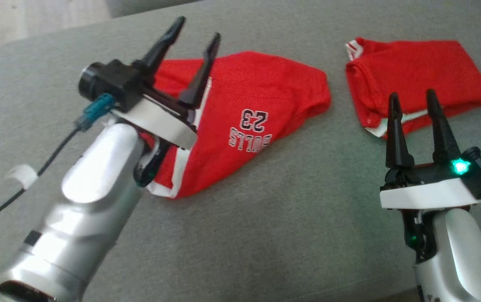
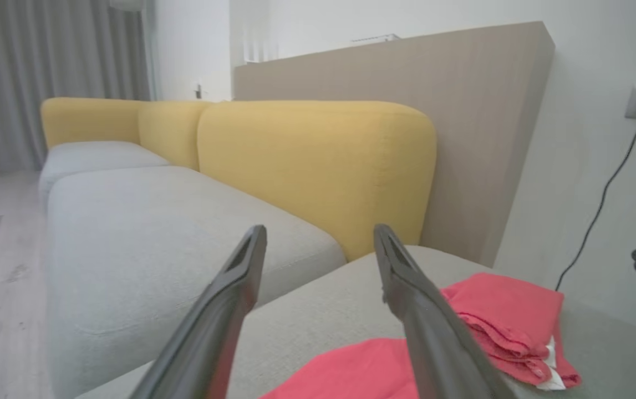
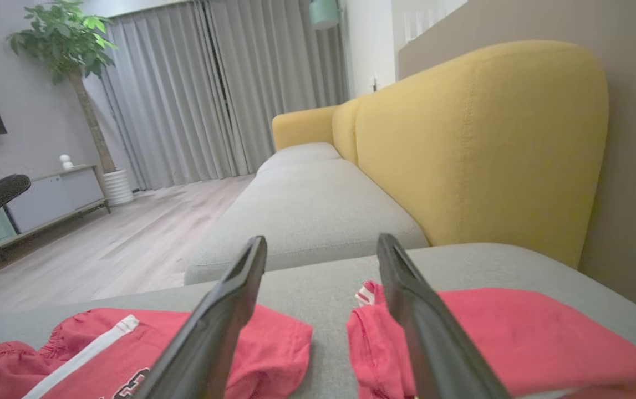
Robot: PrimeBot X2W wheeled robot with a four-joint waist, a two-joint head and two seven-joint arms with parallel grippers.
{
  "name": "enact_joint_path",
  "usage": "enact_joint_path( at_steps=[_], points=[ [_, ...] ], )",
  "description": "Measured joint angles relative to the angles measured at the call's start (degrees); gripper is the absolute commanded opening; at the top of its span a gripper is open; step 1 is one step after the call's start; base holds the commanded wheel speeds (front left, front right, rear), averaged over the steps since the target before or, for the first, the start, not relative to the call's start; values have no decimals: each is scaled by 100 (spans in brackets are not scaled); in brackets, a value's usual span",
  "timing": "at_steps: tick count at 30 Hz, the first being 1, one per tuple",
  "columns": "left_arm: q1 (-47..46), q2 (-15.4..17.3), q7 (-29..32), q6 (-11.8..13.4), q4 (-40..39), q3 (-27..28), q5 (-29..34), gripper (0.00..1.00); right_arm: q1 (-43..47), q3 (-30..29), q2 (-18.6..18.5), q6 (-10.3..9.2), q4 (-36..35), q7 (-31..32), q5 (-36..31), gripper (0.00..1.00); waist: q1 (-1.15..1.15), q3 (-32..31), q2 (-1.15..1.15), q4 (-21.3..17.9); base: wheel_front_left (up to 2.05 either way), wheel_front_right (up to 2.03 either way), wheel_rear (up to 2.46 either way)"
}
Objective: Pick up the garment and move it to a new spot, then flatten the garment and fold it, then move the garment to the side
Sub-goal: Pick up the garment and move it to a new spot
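Note:
The red garment (image 1: pixel 261 92), printed "BULLS 23" and edged with a white stripe, lies folded on the grey cushion (image 1: pixel 290 226). My left gripper (image 1: pixel 198 27) hovers above its left part, jaws open and nothing between them. The left wrist view has that gripper (image 2: pixel 320 228) high over the garment's edge (image 2: pixel 351 371). My right gripper (image 1: pixel 412 93) stands open at the lower right, empty. In the right wrist view the right gripper (image 3: pixel 322 238) points between the garment (image 3: pixel 101 354) and a second red piece.
A second folded red garment (image 1: pixel 416 71) with white trim lies at the back right (image 3: pixel 517 332) (image 2: pixel 506 310). Yellow sofa backrests (image 3: pixel 478 138) and a beige wall panel (image 2: pixel 462 100) rise behind the cushion. A black power cable (image 2: pixel 600 205) hangs down the wall.

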Motion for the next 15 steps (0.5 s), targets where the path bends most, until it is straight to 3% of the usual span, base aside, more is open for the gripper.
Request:
enact_joint_path(
  at_steps=[7,15],
  points=[
    [336,247,-177,199,-138,499,-89,100,51,-73,0,0,13,0,-187,100,0,-251,0,492,0,0,0],
    [2084,560,-188,526,-1023,1347,-58,100,424,-218,1,0,70,0,-346,100,-1,-668,0,1153,0,0,0]
  ],
)
